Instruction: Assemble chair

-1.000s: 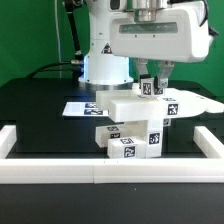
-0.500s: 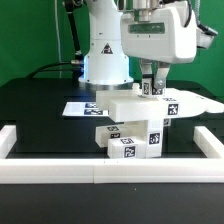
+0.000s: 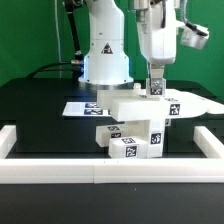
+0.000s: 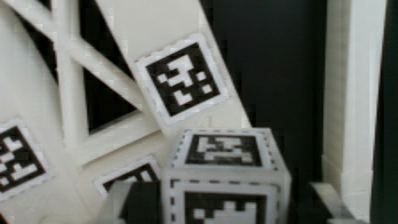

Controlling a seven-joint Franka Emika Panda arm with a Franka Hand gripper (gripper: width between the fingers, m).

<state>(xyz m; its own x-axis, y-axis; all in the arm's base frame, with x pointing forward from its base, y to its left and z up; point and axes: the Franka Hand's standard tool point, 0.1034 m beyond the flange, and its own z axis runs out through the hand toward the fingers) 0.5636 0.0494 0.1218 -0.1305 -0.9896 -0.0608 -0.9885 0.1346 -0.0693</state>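
My hand point(image 3: 157, 85) hangs straight down from the white arm over the near middle part of the chair point(image 3: 132, 125), which sits half-built in the middle of the black table point(image 3: 40, 115). My two dark fingers stand one on each side of a small cube point(image 3: 157, 89) with a black-and-white tag, and they are clamped on it. The cube sits upright by the near edge of the chair's flat plate point(image 3: 122, 104), about midway along. Under the plate, on the near side, is a cluster of white blocks point(image 3: 128, 147) with tags facing the camera. A thin white flat piece point(image 3: 202, 103) reaches off toward the exterior view's right; I cannot tell if it is joined to the rest. The marker board point(image 3: 78, 107) lies flat on the table toward the exterior view's left, just beyond the chair. A long white border rail point(image 3: 110, 172) runs along the near edge of the table, with shorter rails turning back at each end. In the wrist view the cube point(image 4: 222, 170) fills the middle, tags on two of its faces, and behind it a long white bar point(image 4: 169, 70) carrying one tag slants across dark gaps.
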